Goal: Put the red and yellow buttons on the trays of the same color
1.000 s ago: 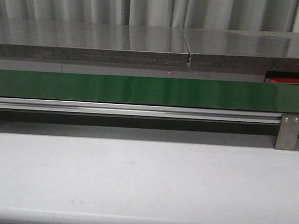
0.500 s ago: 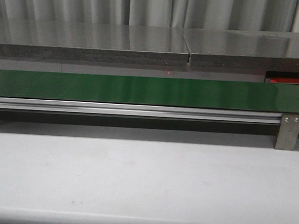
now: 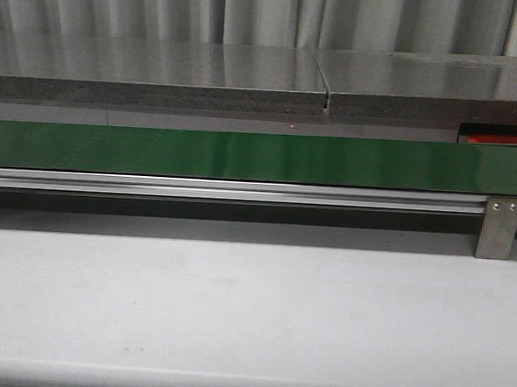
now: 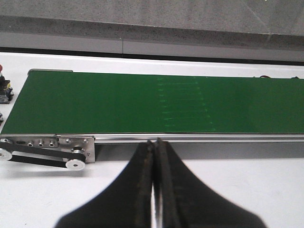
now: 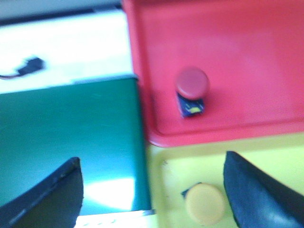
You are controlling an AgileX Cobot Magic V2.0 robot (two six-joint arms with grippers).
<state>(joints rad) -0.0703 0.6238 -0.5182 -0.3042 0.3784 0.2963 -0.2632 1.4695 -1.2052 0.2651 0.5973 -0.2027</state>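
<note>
Red button sat on red tray, yellow button on yellow tray, both beside belt end. Right pincer gaped wide, empty; left pincer pinched closed. Buttons prob. light, rigid, smooth; grip cap sides.

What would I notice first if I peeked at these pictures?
The long green belt stretching across the table. Then, in the right wrist view, the red button standing on the red tray and the yellow button on the yellow tray beside it.

Red button, red tray
</note>
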